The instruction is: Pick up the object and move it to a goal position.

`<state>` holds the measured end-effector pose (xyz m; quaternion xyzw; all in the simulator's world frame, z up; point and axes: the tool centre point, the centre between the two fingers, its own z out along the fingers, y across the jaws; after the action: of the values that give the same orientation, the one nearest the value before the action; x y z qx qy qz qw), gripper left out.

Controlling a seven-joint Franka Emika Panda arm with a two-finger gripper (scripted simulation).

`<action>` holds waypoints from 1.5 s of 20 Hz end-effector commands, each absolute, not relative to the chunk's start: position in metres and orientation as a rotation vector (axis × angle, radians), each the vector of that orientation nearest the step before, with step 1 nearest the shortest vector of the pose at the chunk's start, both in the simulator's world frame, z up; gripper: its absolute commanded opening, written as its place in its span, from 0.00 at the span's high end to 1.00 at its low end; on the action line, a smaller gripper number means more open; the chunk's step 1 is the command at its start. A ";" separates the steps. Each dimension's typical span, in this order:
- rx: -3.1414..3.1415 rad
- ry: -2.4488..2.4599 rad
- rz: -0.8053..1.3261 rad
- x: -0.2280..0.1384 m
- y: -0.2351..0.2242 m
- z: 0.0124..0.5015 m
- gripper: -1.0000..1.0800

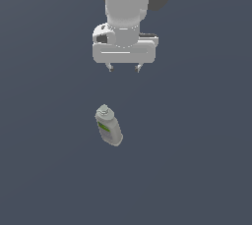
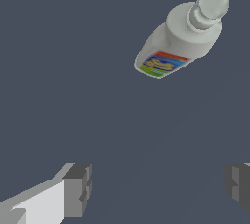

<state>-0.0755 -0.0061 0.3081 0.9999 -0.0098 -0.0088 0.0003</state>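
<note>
Pale grey-white bottle (image 1: 109, 126) with round cap and green label, seen on dark slate floor (image 1: 197, 170), apart from everything. White gripper (image 1: 124, 67) parked well above, jaws spread wide, nothing held.

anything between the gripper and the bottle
Nothing visible. The gripper hangs open above the bottle, apart from it, with only bare dark surface around the bottle in both views. In the wrist view the fingers are spread wide with nothing between them. No goal marker shows.
</note>
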 end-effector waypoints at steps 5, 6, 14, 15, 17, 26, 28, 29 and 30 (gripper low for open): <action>3.147 0.000 -0.015 -0.074 0.002 0.314 0.04; 3.151 0.017 -0.009 -0.073 0.007 0.318 0.04; 3.157 0.046 0.002 -0.072 0.015 0.324 0.04; 3.157 0.046 0.002 -0.072 0.015 0.324 0.04; 3.157 0.050 0.003 -0.072 0.015 0.324 0.04; 3.152 0.157 0.003 -0.062 0.011 0.323 0.04; 3.149 0.199 0.004 -0.059 0.009 0.322 0.04; 3.147 0.222 0.004 -0.057 0.008 0.322 0.04; 3.144 0.247 0.004 -0.054 0.007 0.322 0.04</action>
<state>-0.0575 0.0083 0.3220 0.9977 0.0672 0.0012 -0.0066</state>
